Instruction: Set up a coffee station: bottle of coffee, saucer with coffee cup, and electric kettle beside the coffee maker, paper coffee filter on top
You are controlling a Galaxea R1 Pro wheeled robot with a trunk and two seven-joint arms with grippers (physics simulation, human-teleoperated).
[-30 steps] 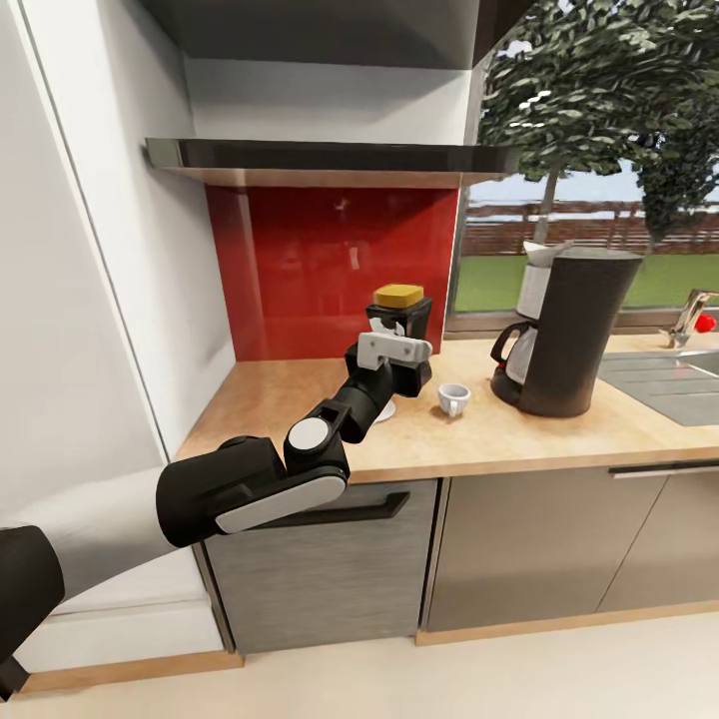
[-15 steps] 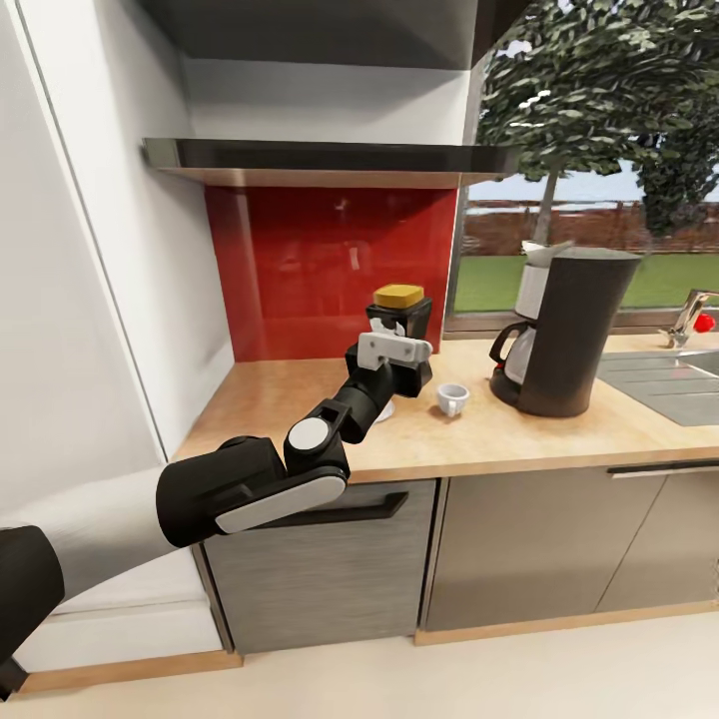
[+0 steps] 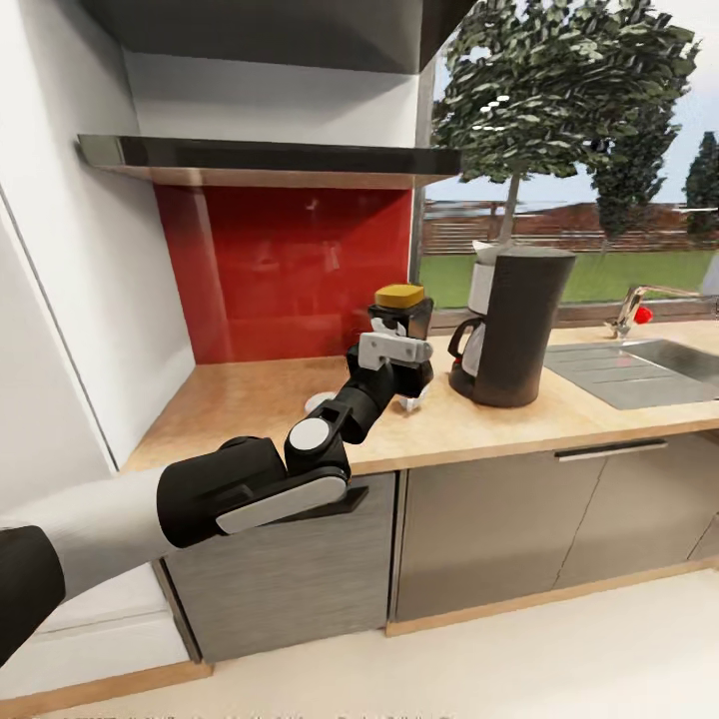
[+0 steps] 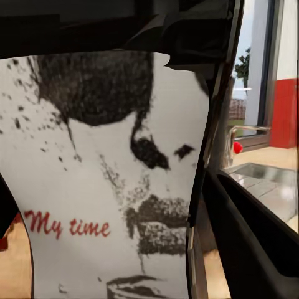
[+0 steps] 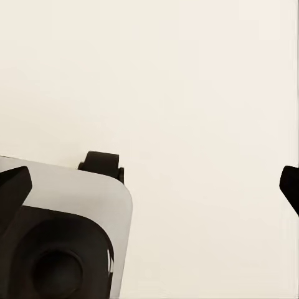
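My left gripper (image 3: 399,345) is shut on the bottle of coffee (image 3: 402,318), a dark jar with a yellow lid, held upright over the kitchen countertop (image 3: 250,394). The left wrist view has its pale printed label (image 4: 106,187) close up, with a dark finger (image 4: 249,243) beside it. The coffee maker (image 3: 514,325) stands just right of the bottle. The saucer (image 3: 320,401) lies left of my forearm. A sliver of the coffee cup (image 3: 408,402) shows under the gripper. The black kitchen shelf (image 3: 270,155) is bare. The paper coffee filter is on top of the coffee maker and the electric kettle is out of view. My right gripper (image 5: 149,187) hangs open over pale floor.
A steel sink (image 3: 639,361) with a tap (image 3: 632,305) is set into the worktop right of the coffee maker. A red backsplash (image 3: 290,270) and a white wall (image 3: 70,300) close the corner at the left. Grey cabinets (image 3: 479,529) run below.
The whole head view has shifted left, so the camera moved. The held bottle now sits closer to the coffee maker, the cup is mostly covered by the gripper, and the saucer has come into sight.
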